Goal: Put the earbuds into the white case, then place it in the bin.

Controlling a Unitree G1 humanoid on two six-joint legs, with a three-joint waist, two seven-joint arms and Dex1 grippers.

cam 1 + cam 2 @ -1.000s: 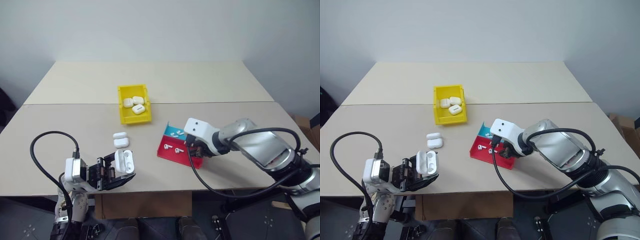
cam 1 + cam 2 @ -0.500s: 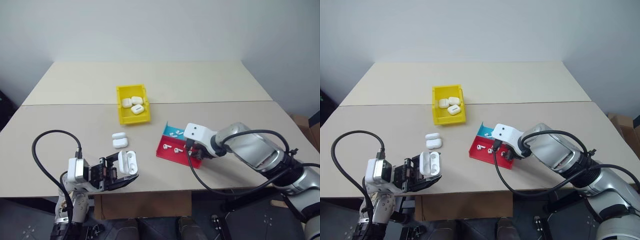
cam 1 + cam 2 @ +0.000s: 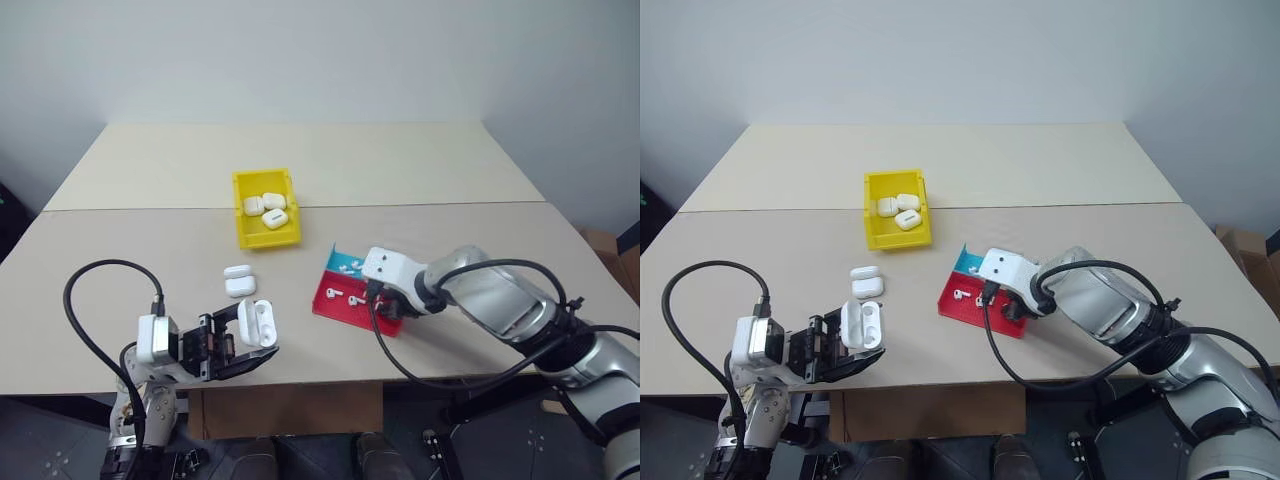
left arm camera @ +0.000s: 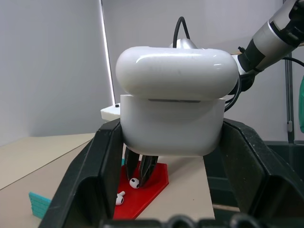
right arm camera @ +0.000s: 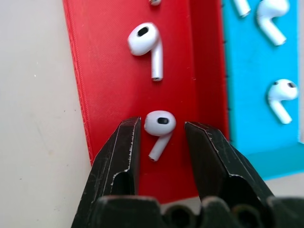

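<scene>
My left gripper is shut on the white case near the table's front left edge. The case's lid stands open, and its black fingers press on both sides of the case. My right gripper is open, pointing down at the red part of the tray. Its fingers straddle one of the earbuds, with a gap on each side. Another earbud lies further along the red part. The yellow bin stands behind, holding three white cases.
Two closed white cases lie on the table between the bin and my left gripper. The tray's blue part holds several more earbuds. A black cable loops from each wrist. A seam runs across the table under the bin.
My right gripper has sunk a little toward the red tray, down around the earbud. My left gripper and the case have stayed put.
</scene>
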